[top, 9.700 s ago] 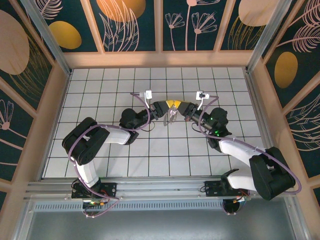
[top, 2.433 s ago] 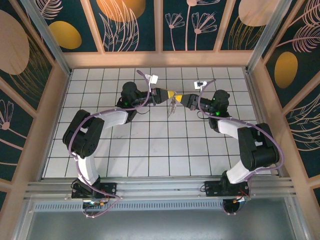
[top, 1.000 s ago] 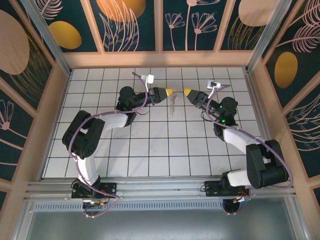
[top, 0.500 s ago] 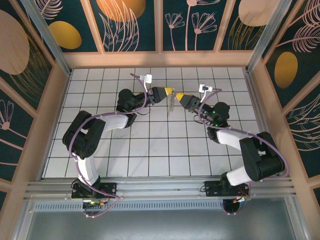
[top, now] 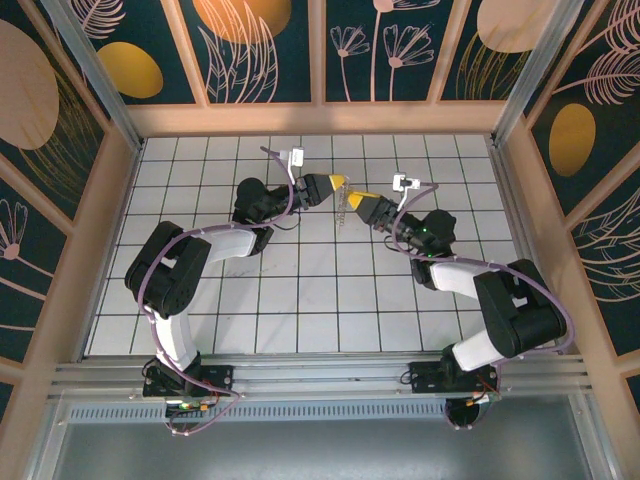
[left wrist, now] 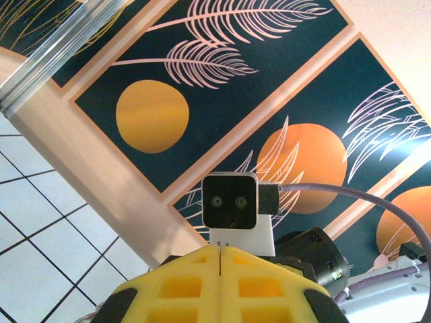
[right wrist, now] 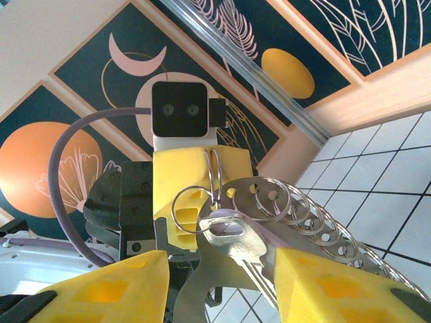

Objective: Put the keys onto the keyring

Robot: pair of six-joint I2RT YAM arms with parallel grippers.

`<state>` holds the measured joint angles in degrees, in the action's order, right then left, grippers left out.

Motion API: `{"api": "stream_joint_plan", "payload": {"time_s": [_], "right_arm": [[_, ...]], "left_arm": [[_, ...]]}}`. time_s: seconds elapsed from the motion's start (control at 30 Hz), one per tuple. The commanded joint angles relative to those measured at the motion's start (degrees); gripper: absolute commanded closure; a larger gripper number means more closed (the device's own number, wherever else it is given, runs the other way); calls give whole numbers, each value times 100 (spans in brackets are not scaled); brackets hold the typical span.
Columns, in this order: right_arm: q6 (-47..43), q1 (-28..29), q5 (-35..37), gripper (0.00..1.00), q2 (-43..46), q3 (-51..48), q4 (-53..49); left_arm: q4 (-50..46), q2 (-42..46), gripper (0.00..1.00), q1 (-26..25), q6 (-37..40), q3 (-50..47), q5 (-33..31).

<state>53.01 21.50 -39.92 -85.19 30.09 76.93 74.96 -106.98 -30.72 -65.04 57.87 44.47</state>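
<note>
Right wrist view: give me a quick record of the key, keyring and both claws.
left claw: shut, pinching a thin loop of the keyring
right claw: open, one finger on each side of the key's shank
key: pale head up, hanging from a small ring
keyring: bunch of linked rings fanned out behind the key

The key (right wrist: 232, 237) hangs between the spread yellow fingers of the right gripper (right wrist: 222, 272), hooked on the keyring (right wrist: 296, 208) with its row of little rings, which the left gripper (right wrist: 202, 165) pinches under a black camera (right wrist: 178, 111).
</note>
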Motion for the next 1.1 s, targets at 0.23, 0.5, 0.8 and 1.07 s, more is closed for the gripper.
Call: {"api": "stream_joint_plan", "payload": {"time_s": [0.23,0.5,0.8,1.07], "right_arm": [[-111,48,-270,65,-79,50,339],[-239,29,-219,74,15,50,114],[-226,15,-309,96,-15,25,136],[-396,-150,-341,61,252,-214,-19]], "left_arm": [[379,-59,100,-22,-69,190,-26],[379,-35,100,-21,-70,186,-8],[384,-13,100,-16,-48,164,-8],[364,2,100,-22,-52,172,26]]}}
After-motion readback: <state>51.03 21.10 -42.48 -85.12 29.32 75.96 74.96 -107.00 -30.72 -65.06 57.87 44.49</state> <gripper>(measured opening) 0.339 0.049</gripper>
